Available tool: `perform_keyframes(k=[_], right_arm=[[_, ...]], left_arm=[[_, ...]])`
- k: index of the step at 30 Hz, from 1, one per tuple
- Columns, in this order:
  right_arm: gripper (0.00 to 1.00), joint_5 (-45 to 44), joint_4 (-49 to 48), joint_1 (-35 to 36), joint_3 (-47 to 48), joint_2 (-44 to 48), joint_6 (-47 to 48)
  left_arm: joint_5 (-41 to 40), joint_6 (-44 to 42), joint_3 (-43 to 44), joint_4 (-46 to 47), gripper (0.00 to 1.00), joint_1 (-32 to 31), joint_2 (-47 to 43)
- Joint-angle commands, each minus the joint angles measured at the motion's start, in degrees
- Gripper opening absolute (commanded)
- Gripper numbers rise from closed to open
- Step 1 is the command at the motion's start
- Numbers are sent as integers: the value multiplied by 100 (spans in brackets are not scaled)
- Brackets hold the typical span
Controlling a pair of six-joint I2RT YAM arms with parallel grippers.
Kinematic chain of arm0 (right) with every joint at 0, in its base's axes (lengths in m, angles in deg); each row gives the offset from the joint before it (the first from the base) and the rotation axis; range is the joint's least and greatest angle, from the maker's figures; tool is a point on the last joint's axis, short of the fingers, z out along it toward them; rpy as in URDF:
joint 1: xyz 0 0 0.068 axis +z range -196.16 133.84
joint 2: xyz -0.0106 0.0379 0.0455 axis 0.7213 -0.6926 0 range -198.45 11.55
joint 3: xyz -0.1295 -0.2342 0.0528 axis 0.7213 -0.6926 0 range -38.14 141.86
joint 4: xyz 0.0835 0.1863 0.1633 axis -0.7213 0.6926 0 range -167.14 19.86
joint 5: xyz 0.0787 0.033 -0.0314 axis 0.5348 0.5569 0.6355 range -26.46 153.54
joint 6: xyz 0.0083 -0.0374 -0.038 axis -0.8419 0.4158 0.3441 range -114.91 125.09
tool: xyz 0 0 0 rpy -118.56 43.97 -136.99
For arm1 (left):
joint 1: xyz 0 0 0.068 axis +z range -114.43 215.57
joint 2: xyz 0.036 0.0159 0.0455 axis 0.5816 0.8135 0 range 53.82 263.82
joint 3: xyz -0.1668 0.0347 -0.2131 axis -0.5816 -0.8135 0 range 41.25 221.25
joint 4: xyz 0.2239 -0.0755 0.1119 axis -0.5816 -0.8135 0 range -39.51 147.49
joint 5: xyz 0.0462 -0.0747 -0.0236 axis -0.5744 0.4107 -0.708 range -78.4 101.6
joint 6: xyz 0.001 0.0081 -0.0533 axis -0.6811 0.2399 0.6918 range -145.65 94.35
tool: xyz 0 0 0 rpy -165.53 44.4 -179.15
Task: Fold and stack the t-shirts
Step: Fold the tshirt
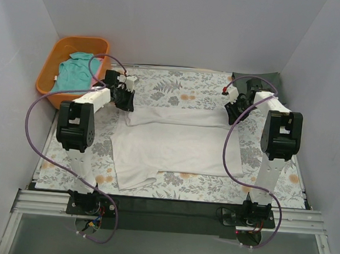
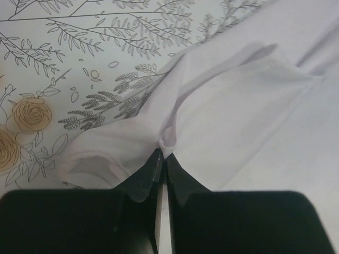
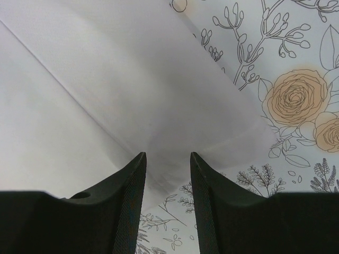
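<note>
My left claw is pinched tight on a bunch of the white shirt, at its far-left corner. My right claw is spread apart over the far-right edge, holding nothing. I'd clamp that one, then lift both evenly so the fold lands straight. Only the top view shows the shirt spread mid-counter, plus a teal shirt in the basket.
</note>
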Motion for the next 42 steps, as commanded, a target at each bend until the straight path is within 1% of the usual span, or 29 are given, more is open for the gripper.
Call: perform_keyframes(k=[1, 3, 4, 5, 7, 8, 9, 10, 11, 13, 15, 17, 20, 23, 24, 26, 30, 33, 36, 37, 38, 41, 42], right_arm=[[39, -19, 121, -5, -32, 164, 131], [39, -45, 139, -5, -33, 173, 140], [39, -46, 148, -5, -41, 173, 149], [39, -54, 148, -5, -41, 173, 158], [39, -54, 183, -5, -33, 173, 149], [38, -63, 192, -5, -33, 182, 158], [39, -72, 192, -5, -24, 182, 166], [39, -55, 209, -5, -15, 182, 166], [39, -54, 209, -5, 2, 173, 166], [39, -20, 236, -5, 20, 165, 140], [38, -10, 245, -5, 29, 156, 131], [38, -19, 262, -13, 38, 156, 131], [38, -28, 280, -5, 20, 199, 158], [39, -28, 288, -5, 12, 208, 149], [40, -28, 288, -5, 11, 234, 149], [41, -19, 306, -5, -15, 252, 149], [41, -46, 324, -5, -41, 261, 184], [41, -46, 324, -5, -68, 270, 201], [40, -81, 332, -5, -68, 270, 210], [41, -81, 324, -5, -76, 261, 210], [40, -81, 324, -5, -77, 261, 219], [39, -81, 324, 4, -77, 261, 210], [39, -90, 332, -5, -77, 270, 210]], left_arm=[[459, -281, -311, 35, 8, -32, -1072], [643, -466, -479, 0, 12, -32, -1327], [679, -501, -611, 0, 13, -32, -1381], [723, -580, -656, -26, 11, -32, -1425], [899, -685, -770, -96, 4, -32, -1530], [925, -764, -831, -114, 5, -32, -1557], [934, -774, -884, -114, 9, -41, -1583], [760, -722, -911, -106, 21, -41, -1548], [663, -660, -859, -106, 25, -50, -1461], [435, -466, -718, -167, 26, -50, -1294], [520, -422, -560, -150, 16, -33, -1153], [854, -510, -586, -54, 7, -24, -1231], [909, -554, -595, -18, 6, -32, -1232], [689, -414, -463, 26, 23, -32, -1030], [514, -361, -410, 35, 31, -32, -916], [416, -221, -243, 52, 39, -32, -784], [-31, -36, -15, 105, 41, -32, -433], [-24, -79, 47, 96, 39, -41, -274], [-23, -158, 47, 53, 34, -50, -230], [-24, -176, 47, 44, 31, -59, -221], [-24, -193, 38, 26, 23, -59, -230], [186, -255, 30, -70, 11, -59, -335], [292, -281, -14, -97, 5, -59, -466]])
